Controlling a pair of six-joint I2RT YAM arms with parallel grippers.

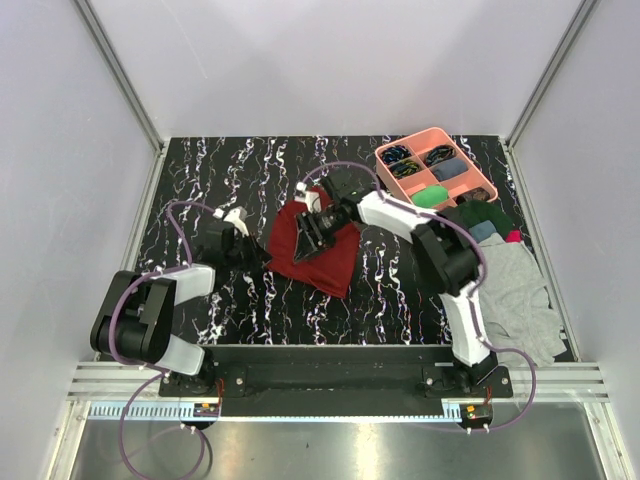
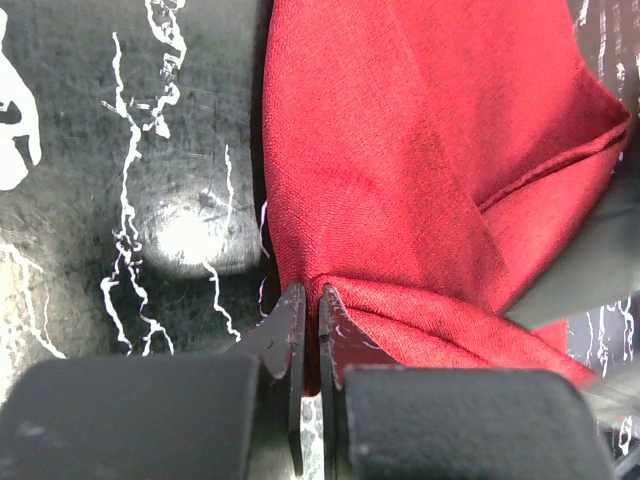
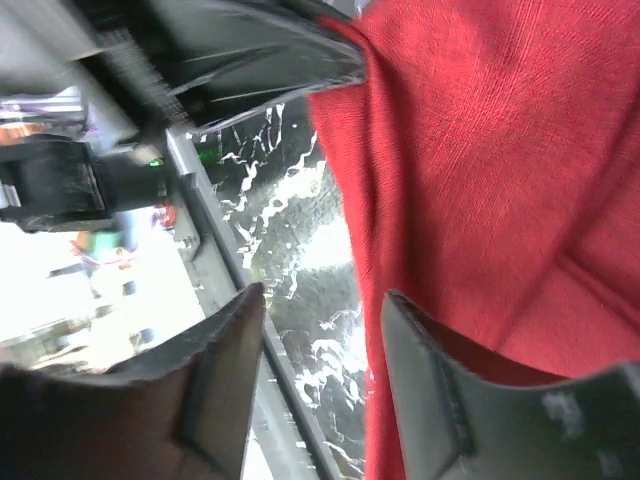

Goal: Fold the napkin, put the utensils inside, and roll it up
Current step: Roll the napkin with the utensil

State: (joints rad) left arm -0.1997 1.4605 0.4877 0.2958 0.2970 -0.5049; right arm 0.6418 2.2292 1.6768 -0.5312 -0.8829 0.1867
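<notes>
While the plain dark red square cloth napkin (image 1: 335,268) lies rumpled near the middle of the black, white-veined marbled table (image 1: 200,180), its left edge is pinched by the left tool (image 2: 311,300). On the left wrist view the two black fingers (image 2: 285,330) are seen pressed almost together. Only a thin fold of red cloth is clamped between them, low against the table. From that pinch the cloth spreads away in broad folds, and a doubled, hemmed corner is seen at the right of that view.

Over on the other side, the right tool (image 3: 322,335) is held wide, with nothing gripped. One grey finger (image 3: 225,385) is seen over bare table and the other over the red cloth, and the napkin's edge runs through the gap between them. Whether those fingers touch the fabric cannot be told.

From above, the right tool is seen reaching in from the right, over the upper middle of the napkin, while the left tool is at the cloth's left border.

Well apart, at the table's far right corner, a pink plastic tray (image 1: 412,140) with several compartments is set, with small dark, blue and green items sorted into it. A pile of grey, green and blue clothes (image 1: 520,290) is heaped just beside it along the right edge.
</notes>
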